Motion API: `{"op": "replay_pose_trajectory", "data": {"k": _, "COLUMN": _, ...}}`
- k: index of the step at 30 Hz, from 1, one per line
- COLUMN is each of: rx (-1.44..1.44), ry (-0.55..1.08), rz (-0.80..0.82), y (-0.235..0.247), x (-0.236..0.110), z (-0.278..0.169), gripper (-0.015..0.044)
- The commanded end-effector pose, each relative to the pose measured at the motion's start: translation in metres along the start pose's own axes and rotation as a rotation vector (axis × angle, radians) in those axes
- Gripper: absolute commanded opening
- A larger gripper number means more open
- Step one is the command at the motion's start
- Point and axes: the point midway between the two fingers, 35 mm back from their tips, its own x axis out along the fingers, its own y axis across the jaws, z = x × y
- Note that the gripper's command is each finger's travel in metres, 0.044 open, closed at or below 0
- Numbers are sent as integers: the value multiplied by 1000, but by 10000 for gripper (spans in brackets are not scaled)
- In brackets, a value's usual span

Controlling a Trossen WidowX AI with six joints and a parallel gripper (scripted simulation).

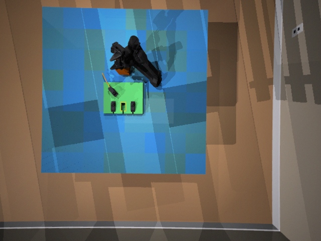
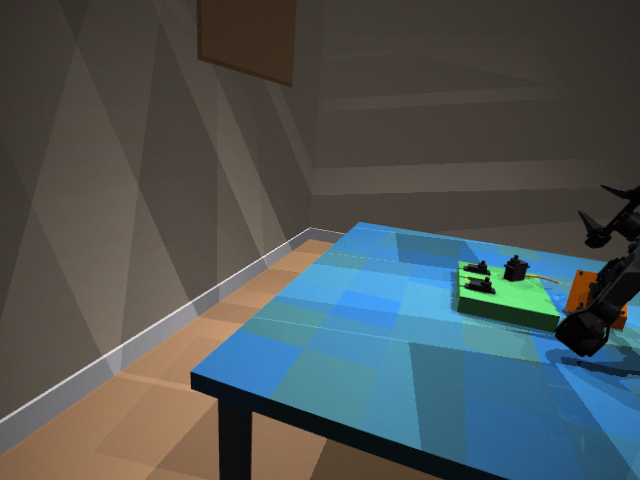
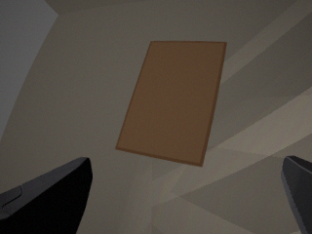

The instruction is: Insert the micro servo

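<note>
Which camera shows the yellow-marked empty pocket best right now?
The top view: the marked pocket shows from straight above, between two seated servos on the green deck. The exterior view shows it only at a shallow angle, barely visible. The wrist view shows none of it, only a wall panel.

Black arm (image 1: 145, 67) bent and folded up high, gripper (image 2: 602, 214) wide open, holding nothing, fingers pointing up and out

Loose servo (image 1: 113, 91) lies tilted on green deck (image 1: 134, 89) above 3 pockets.
</note>
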Motion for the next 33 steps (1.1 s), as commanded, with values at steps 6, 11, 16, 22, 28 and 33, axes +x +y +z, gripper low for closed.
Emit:
{"op": "replay_pose_trajectory", "data": {"k": 6, "rx": 46, "ry": 4, "rz": -40, "y": 1, "x": 4, "z": -1, "gripper": 440}}
{"op": "replay_pose_trajectory", "data": {"k": 11, "rx": 108, "ry": 2, "rz": -116, "y": 1, "x": 11, "z": -2, "gripper": 440}}
{"op": "replay_pose_trajectory", "data": {"k": 16, "rx": 152, "ry": 1, "rz": -205, "y": -1, "x": 19, "z": -2, "gripper": 440}}
{"op": "replay_pose_trajectory", "data": {"k": 22, "rx": 219, "ry": 0, "rz": -329, "y": -6, "x": 30, "z": -3, "gripper": 440}}
{"op": "replay_pose_trajectory", "data": {"k": 28, "rx": 264, "ry": -5, "rz": -467, "y": -15, "x": 42, "z": -4, "gripper": 440}}
{"op": "replay_pose_trajectory", "data": {"k": 33, "rx": 297, "ry": -13, "rz": -593, "y": -24, "x": 52, "z": -4, "gripper": 440}}
